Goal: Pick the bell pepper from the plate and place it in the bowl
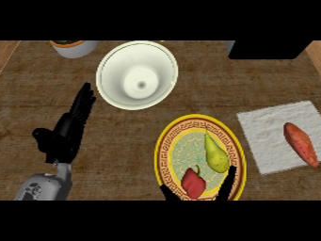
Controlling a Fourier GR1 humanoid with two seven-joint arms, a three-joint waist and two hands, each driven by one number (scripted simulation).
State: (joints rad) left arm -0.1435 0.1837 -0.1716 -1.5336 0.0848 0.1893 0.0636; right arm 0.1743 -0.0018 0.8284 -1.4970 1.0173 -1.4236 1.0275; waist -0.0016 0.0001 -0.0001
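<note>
The surface is dark, rough-grained wood, with paler planks beyond its left and right edges; nothing more of the room shows. The white bowl stands toward the far edge, just beyond the yellow-rimmed plate at the near edge, so the carry should be short. A white cloth toward the right edge bears a sweet potato. The left robot hand rests toward the left edge, fingers straight and holding nothing, probably parked clear of the work. On the plate a green pear lies just beside the red bell pepper. The right robot hand shows only dark fingertips at the near edge. They are spread wide on either side of the pepper, apparently poised to close on it without nudging the pear.
</note>
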